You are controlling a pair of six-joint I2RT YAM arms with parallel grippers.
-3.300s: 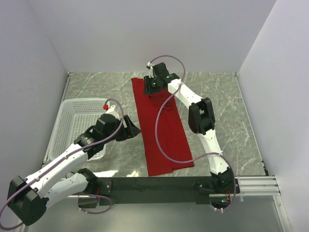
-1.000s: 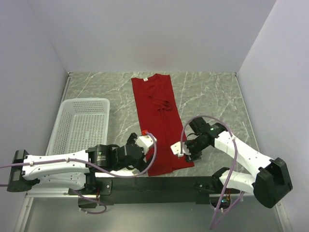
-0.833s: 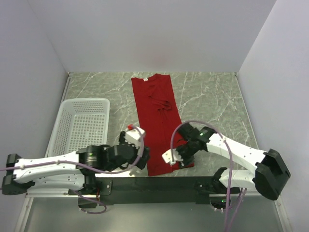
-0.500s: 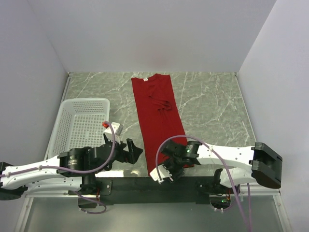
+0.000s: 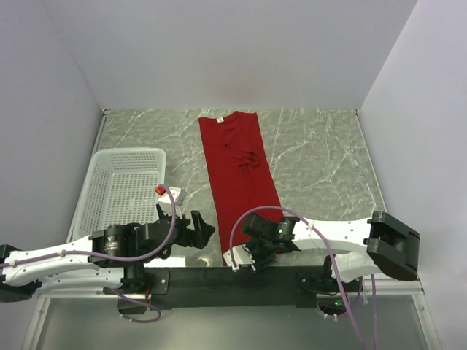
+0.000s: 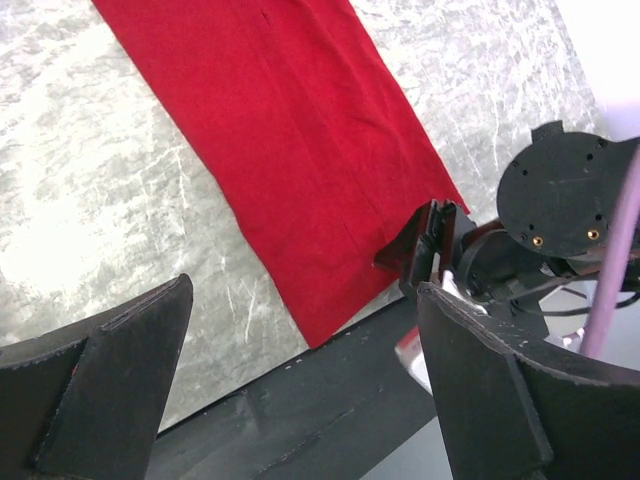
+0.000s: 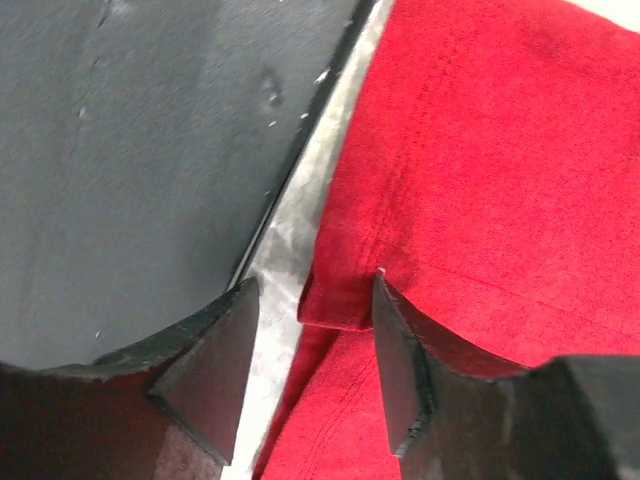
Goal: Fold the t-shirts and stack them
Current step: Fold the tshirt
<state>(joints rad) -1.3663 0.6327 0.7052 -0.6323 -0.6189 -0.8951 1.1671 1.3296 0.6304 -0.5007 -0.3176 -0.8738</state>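
Note:
The deep-red t-shirt [image 5: 237, 168] lies folded into a long narrow strip running from the back of the table to its near edge. My right gripper [image 5: 248, 251] is low over the near hem. In the right wrist view its jaws stand apart around a doubled-over bit of the t-shirt [image 7: 480, 150] hem, with a gap on the left side. My left gripper [image 5: 204, 224] hovers open just left of the hem. In the left wrist view the t-shirt [image 6: 300, 150] lies ahead of the left gripper [image 6: 305, 290], and the hem lies flat beside the right gripper [image 6: 432, 240].
A white mesh basket [image 5: 124, 153] stands at the left of the marble table. The black base rail [image 5: 219, 278] runs along the near edge, right beside the hem; it also fills the near side of both wrist views [image 6: 300, 410] [image 7: 150, 120].
My right arm swung left along the near hem and dropped low over it. The left arm drew back to the left, off the hem. The t-shirt stayed flat.

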